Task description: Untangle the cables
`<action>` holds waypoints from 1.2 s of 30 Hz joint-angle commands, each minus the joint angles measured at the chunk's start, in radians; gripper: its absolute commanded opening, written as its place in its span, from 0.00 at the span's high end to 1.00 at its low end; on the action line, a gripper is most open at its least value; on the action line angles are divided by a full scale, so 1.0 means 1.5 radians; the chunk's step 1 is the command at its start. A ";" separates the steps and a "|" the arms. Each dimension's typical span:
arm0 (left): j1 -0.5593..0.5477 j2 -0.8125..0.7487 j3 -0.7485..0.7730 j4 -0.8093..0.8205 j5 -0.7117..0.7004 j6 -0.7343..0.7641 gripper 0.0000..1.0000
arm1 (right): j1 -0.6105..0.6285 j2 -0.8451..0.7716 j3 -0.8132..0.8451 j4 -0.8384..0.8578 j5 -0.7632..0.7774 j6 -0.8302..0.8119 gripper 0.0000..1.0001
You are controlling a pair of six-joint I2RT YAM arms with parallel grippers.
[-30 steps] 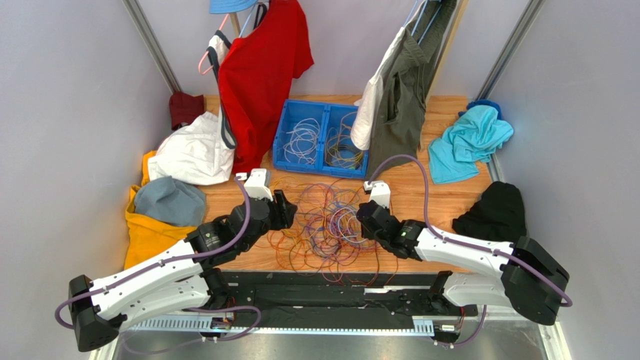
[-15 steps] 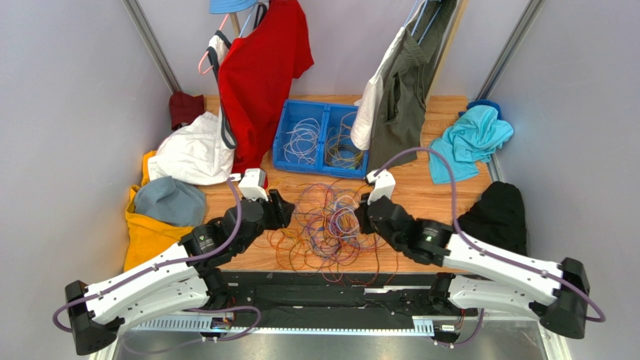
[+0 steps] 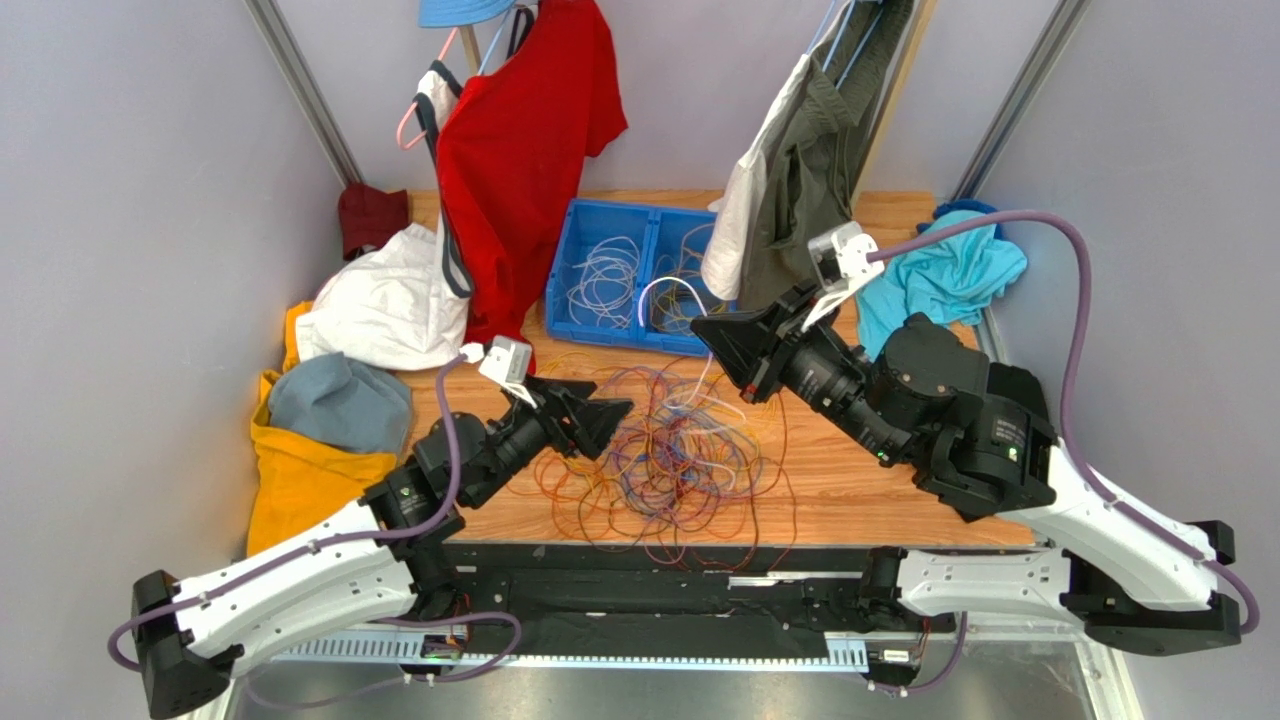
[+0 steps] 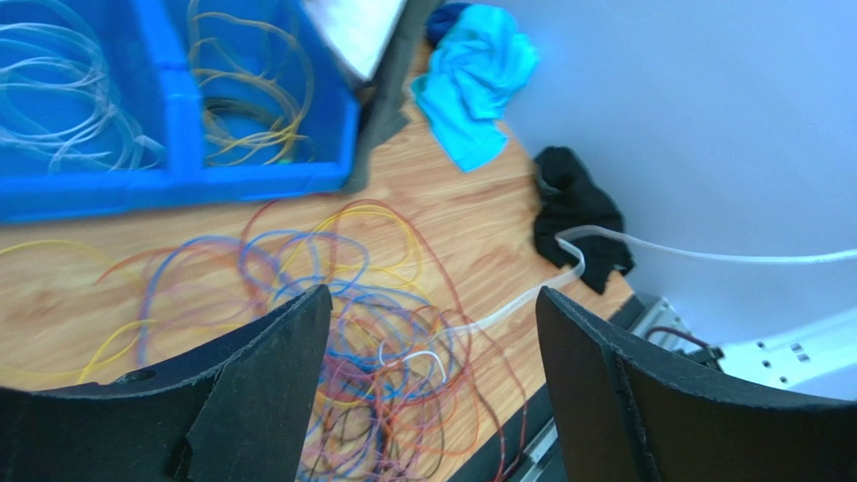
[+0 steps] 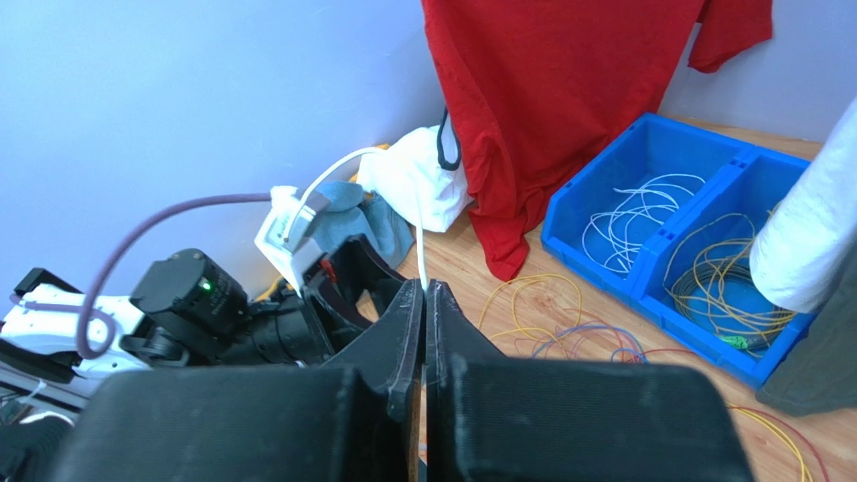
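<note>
Within the last second the right gripper (image 3: 709, 336) has risen, jaws pressed together on one white cable (image 5: 420, 251). The other cables (image 3: 661, 458) now lie below it, just ahead of the left gripper (image 3: 613, 408), which has spread open. This strand is probably coming free.

This is a robot test cell in a lab: plain pale lilac wall panels (image 3: 135, 225) box in a small wooden tabletop (image 3: 857, 450), with what look like slanting metal frame posts (image 3: 301, 90) at the back corners. Two white-and-black robot arms (image 3: 293, 573) are mounted on a black metal rail (image 3: 661, 578) along the near edge. The contents read as staged props: a red T-shirt on a hanger (image 3: 526, 135), a crumpled turquoise cloth (image 3: 939, 285), a blue two-compartment plastic bin (image 3: 565, 270) and a tangle of thin coloured cables (image 3: 661, 458).
</note>
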 commanded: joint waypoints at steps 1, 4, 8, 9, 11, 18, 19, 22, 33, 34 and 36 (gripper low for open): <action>-0.003 0.009 -0.107 0.280 0.089 0.039 0.15 | 0.003 0.024 0.035 -0.038 -0.028 -0.021 1.00; -0.003 0.018 -0.181 0.431 0.087 0.038 0.11 | 0.004 0.028 0.046 -0.043 -0.029 -0.018 1.00; -0.003 0.051 -0.178 0.460 0.210 0.082 0.09 | 0.004 0.043 0.075 -0.051 -0.039 -0.021 1.00; -0.003 0.077 -0.171 0.470 0.234 0.082 0.09 | 0.003 0.047 0.094 -0.053 -0.043 -0.021 1.00; -0.003 0.104 -0.170 0.518 0.275 0.077 0.09 | 0.004 0.058 0.108 -0.059 -0.051 -0.024 1.00; -0.004 0.228 -0.186 0.695 0.299 0.068 0.09 | 0.004 0.074 0.146 -0.073 -0.076 -0.010 1.00; -0.004 0.240 -0.187 0.725 0.291 0.066 0.09 | 0.004 0.073 0.149 -0.075 -0.078 -0.009 1.00; -0.004 0.289 -0.181 0.779 0.282 0.060 0.09 | 0.004 0.070 0.146 -0.079 -0.090 -0.002 1.00; -0.004 0.441 -0.072 0.748 0.305 0.057 0.13 | 0.003 0.033 0.114 -0.075 -0.102 0.021 1.00; -0.004 0.451 -0.071 0.758 0.305 0.051 0.14 | 0.004 0.029 0.115 -0.076 -0.104 0.019 1.00; -0.004 0.476 -0.076 0.776 0.303 0.043 0.23 | 0.003 0.024 0.113 -0.078 -0.103 0.018 1.00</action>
